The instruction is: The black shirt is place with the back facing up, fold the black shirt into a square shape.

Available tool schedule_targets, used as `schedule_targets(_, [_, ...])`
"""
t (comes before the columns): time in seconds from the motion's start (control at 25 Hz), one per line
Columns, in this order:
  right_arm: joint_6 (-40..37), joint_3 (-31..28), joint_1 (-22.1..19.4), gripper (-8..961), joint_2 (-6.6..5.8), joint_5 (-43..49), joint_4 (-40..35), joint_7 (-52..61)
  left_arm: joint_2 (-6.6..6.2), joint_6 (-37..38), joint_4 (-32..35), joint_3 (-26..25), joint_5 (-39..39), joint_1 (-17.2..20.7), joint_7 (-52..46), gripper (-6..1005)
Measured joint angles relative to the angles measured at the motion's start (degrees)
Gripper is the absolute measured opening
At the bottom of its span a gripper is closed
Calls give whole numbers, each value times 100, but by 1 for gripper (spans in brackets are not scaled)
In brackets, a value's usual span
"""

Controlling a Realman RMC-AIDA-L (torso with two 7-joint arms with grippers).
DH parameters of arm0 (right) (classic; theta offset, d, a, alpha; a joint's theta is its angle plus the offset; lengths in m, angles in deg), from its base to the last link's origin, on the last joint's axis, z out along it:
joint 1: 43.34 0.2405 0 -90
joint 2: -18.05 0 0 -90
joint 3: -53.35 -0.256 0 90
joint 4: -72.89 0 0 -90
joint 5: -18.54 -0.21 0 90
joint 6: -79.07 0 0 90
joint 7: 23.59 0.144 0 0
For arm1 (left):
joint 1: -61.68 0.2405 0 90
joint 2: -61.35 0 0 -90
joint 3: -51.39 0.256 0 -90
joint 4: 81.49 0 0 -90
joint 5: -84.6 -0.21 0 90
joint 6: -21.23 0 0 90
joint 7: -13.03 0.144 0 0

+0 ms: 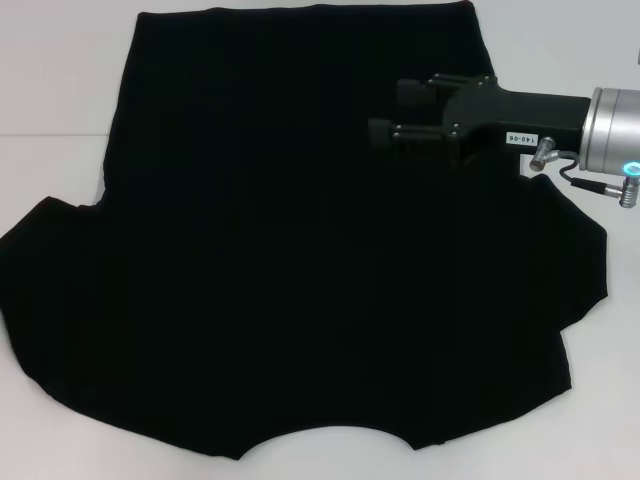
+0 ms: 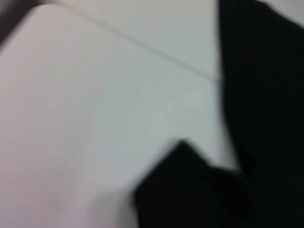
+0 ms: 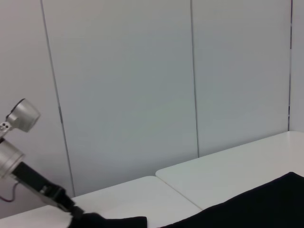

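Note:
The black shirt (image 1: 290, 250) lies spread flat over most of the table, its curved neckline at the near edge and its sleeves out to both sides. My right gripper (image 1: 390, 112) reaches in from the right and hovers over the shirt's far right part, fingers apart with nothing between them. My left arm is outside the head view. The right wrist view shows the left gripper (image 3: 75, 214) low at the table, right at a strip of black fabric (image 3: 111, 222). The left wrist view shows a sleeve corner of the shirt (image 2: 190, 190) on the white table.
The white table (image 1: 60, 90) shows bare at the far left and far right corners around the shirt. A seam between two tabletops (image 2: 142, 45) runs beside the shirt's edge. Pale wall panels (image 3: 142, 95) stand behind the table.

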Motion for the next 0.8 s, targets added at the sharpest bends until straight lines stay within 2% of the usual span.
schedule_targets(0.2, [3, -15, -22, 790, -11, -39, 0, -10, -49, -38, -552, 55, 315, -459, 496, 1])
schedule_targets(0.32, [8, -27, -47, 790, -21, -67, 0, -47, 51, 215, -669, 83, 645, -689, 991, 0])
schedule_targets(0.48, [6, -43, -60, 790, -25, -73, 1, -76, 199, 740, -759, 323, 1398, -755, 1725, 1])
schedule_targets(0.68, [5, -53, -65, 790, -29, -73, 1, -78, 328, 637, -1089, 608, 1625, -735, 2147, 0])
schedule_targets(0.8, [8, -57, -67, 790, -36, -73, -2, -78, 347, 603, -1278, 601, 1773, -702, 2291, 8])
